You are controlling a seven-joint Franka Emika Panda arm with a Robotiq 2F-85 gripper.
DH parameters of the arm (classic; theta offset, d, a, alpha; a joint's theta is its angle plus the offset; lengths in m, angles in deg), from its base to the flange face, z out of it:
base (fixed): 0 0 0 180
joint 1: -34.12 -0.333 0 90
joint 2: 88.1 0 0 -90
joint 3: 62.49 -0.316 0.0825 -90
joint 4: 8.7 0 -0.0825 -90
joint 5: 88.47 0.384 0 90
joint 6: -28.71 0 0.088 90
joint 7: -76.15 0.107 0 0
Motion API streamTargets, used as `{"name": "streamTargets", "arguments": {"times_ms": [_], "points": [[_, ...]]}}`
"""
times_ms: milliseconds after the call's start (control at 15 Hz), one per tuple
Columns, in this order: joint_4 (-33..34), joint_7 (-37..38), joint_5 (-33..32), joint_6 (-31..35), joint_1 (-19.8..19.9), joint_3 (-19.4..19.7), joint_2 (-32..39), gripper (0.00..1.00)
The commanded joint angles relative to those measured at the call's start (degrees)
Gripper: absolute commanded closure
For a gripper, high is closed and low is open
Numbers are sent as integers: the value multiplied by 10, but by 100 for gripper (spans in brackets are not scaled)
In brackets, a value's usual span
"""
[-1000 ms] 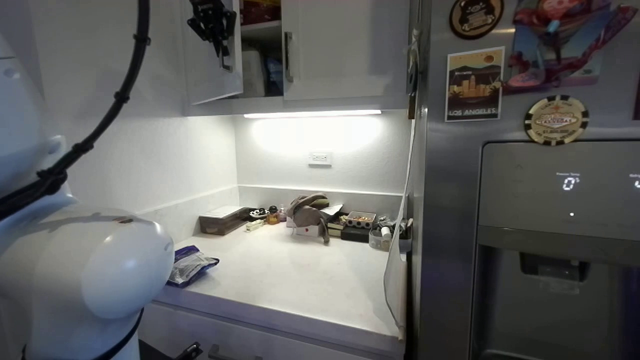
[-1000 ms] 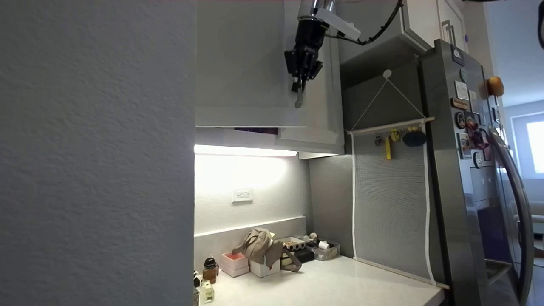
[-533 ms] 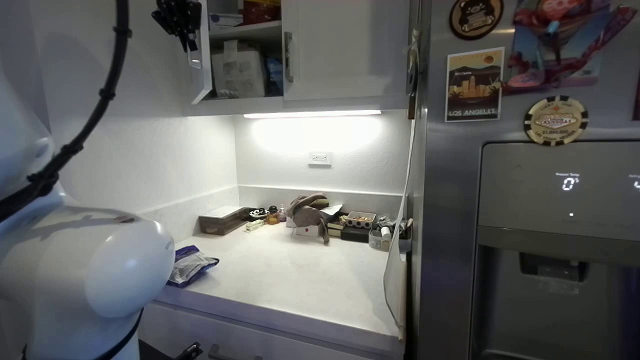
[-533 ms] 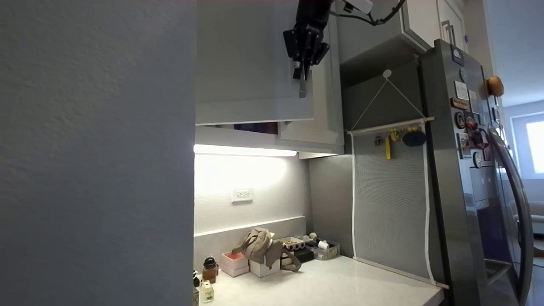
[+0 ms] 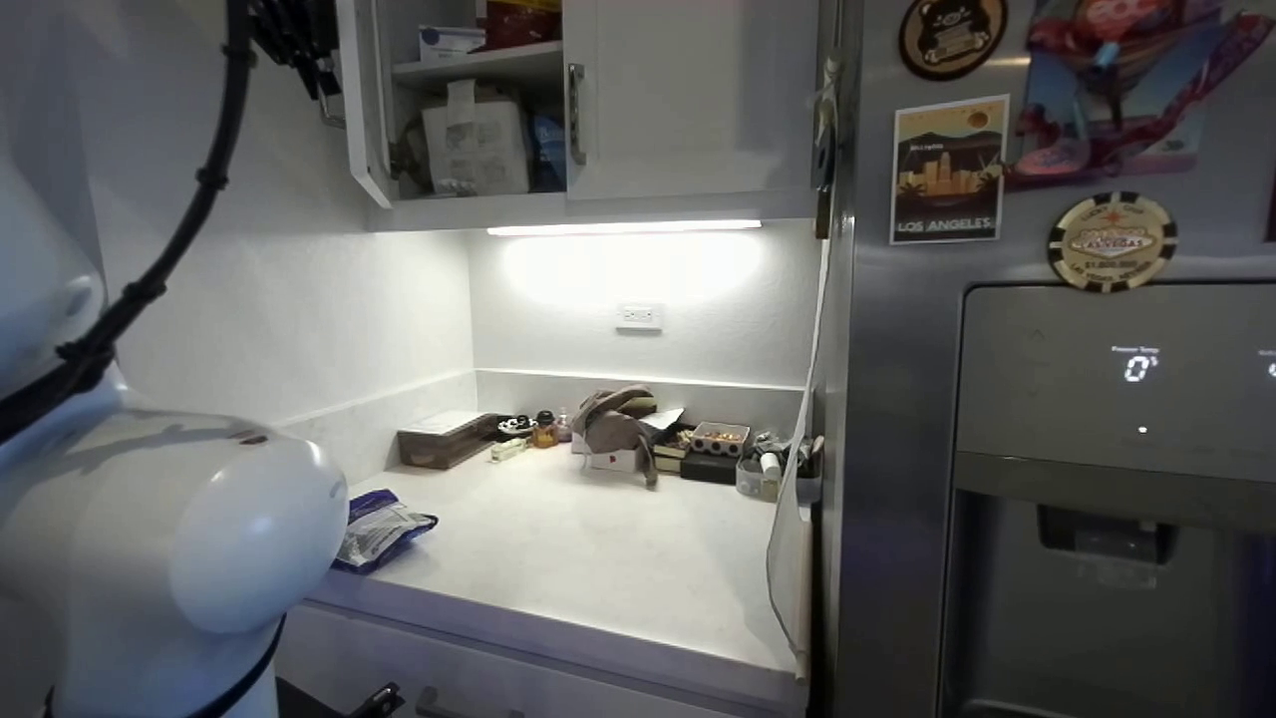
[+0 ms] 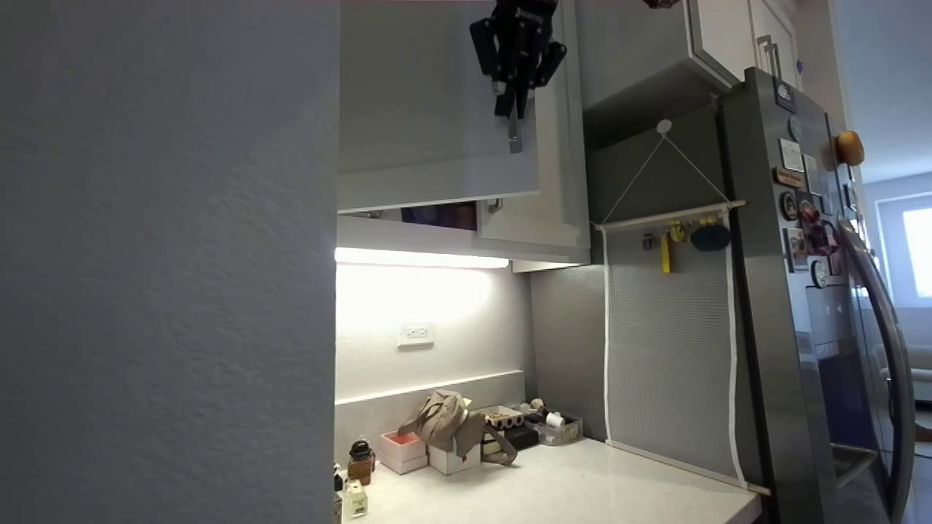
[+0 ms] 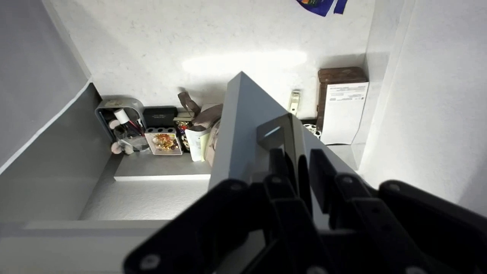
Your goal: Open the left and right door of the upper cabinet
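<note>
The left door (image 6: 422, 109) stands well open at the left of the cabinet (image 5: 469, 211); the narrowly parted jaws of the gripper (image 7: 296, 154) straddle its handle (image 7: 298, 133), but whether they pinch it I cannot tell. Best draw the door round along its arc, turning the gripper with it so the handle neither binds nor slips. The right door (image 5: 688, 100) is closed.
</note>
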Motion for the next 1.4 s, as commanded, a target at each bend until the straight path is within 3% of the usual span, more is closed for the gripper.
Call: {"name": "streamTargets", "arguments": {"times_ms": [0,200,400,733,1000,1333], "points": [[71,-39,1,11,-11,-42,47,45],[77,-61,5,9,-19,-52,49,19],[102,-98,37,-32,-32,-37,66,1],[158,-184,106,-123,-49,11,91,0],[238,-235,180,-199,-62,37,125,0],[306,-245,248,-301,-64,57,144,0]]}}
